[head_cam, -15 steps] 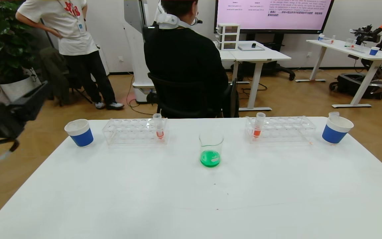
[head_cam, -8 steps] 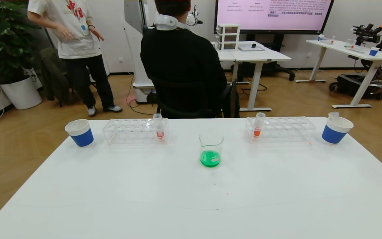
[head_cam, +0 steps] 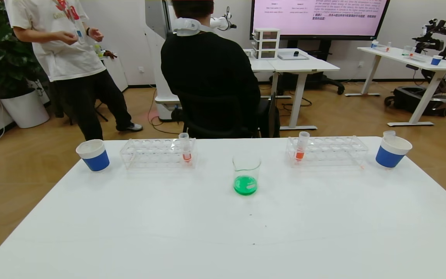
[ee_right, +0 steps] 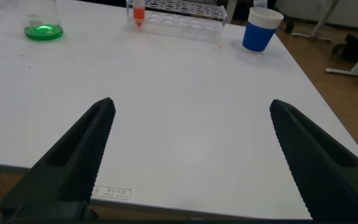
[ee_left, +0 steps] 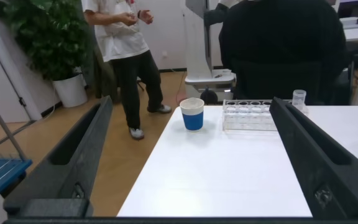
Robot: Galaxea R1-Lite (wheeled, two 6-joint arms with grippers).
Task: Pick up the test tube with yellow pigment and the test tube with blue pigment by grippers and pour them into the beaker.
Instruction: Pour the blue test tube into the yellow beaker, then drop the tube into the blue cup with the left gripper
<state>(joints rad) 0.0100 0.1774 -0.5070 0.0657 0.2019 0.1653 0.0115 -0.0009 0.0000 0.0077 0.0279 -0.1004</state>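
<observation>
The beaker (head_cam: pixel 246 174) stands at the table's middle with green liquid in its bottom; it also shows in the right wrist view (ee_right: pixel 42 18). No tube with yellow or blue liquid is in view. A clear tube top (head_cam: pixel 389 134) sticks out of the right blue cup (head_cam: pixel 392 152); its contents are hidden. Neither gripper shows in the head view. My left gripper (ee_left: pixel 191 106) is open and empty, off the table's left end, facing the left blue cup (ee_left: pixel 192 114). My right gripper (ee_right: pixel 191 102) is open and empty over the table's near right part.
Two clear racks (head_cam: pixel 157 153) (head_cam: pixel 327 151) stand at the far edge, each holding a tube of orange-red liquid (head_cam: pixel 185 147) (head_cam: pixel 301 146). A blue cup (head_cam: pixel 93 155) stands at the far left. A seated person (head_cam: pixel 211 77) and a standing person (head_cam: pixel 68 58) are behind the table.
My left arm, blurred at the head view's left edge one second ago, has left that view. The standing person has shifted. Nothing on the table has moved.
</observation>
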